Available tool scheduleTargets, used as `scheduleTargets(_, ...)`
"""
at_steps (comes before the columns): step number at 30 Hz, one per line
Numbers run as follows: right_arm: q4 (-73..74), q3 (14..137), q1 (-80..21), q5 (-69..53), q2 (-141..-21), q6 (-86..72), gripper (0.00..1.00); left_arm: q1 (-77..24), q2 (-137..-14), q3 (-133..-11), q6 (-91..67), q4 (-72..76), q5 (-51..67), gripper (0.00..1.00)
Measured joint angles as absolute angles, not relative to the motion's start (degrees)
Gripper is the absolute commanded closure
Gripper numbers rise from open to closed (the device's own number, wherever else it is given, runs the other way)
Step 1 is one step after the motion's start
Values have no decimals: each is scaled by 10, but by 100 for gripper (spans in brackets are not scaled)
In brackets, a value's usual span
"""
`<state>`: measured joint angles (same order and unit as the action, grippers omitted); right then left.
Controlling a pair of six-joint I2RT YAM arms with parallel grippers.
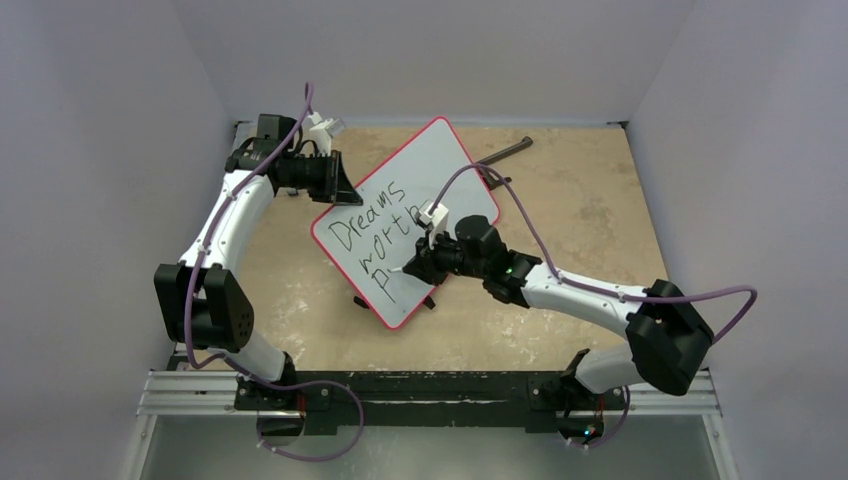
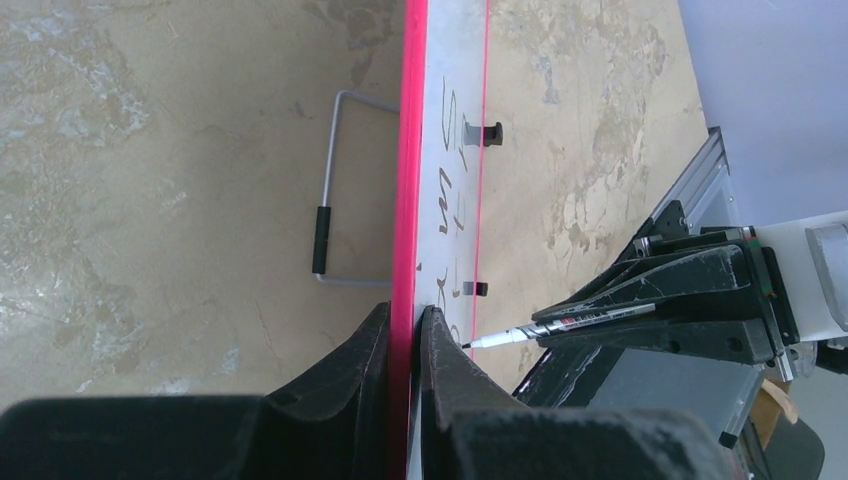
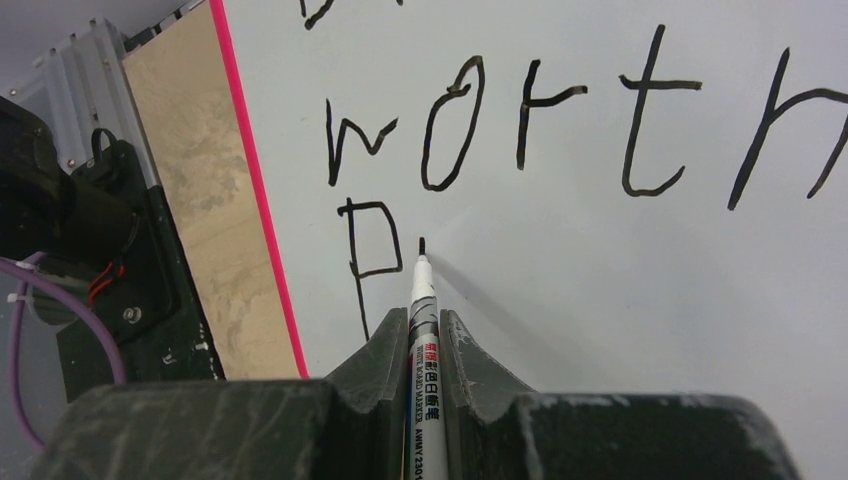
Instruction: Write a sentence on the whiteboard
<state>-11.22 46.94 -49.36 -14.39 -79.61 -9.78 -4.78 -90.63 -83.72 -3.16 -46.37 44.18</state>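
Note:
The whiteboard (image 1: 440, 175), red-rimmed, stands tilted at the table's middle. My left gripper (image 1: 336, 186) is shut on its upper left rim; in the left wrist view the fingers (image 2: 407, 316) pinch the red edge of the whiteboard (image 2: 445, 150). The sentence (image 1: 378, 228) reads "Dreams", "worth", then a "P". My right gripper (image 3: 424, 318) is shut on a white marker (image 3: 422, 300). Its black tip touches the whiteboard (image 3: 620, 300) at a short stroke just right of the "P" (image 3: 372, 245), below "worth" (image 3: 545, 120). From the left wrist, the marker (image 2: 560, 325) meets the board face.
A grey wire stand (image 2: 330, 190) props the board from behind, and small black clips (image 2: 490, 133) sit on its lower edge. A dark tool (image 1: 505, 153) lies on the table beyond the board. The aluminium rail (image 1: 430, 395) runs along the near edge. Walls enclose three sides.

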Motion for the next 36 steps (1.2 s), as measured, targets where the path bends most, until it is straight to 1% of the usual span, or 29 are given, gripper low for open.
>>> scheduleTargets(16,-95,429,-495,-125,-779,-112,100,-48,-906,-837,-22,-463,447,100)
scheduleTargets(28,-56,506,-495,-70,-805,-110,100,-45,-904,-837,-23,-458,442,100)
scheduleTargets(36,-55,514,-495,-69,-808,-108,100,-45,-903,-837,-24,-458,441,100)
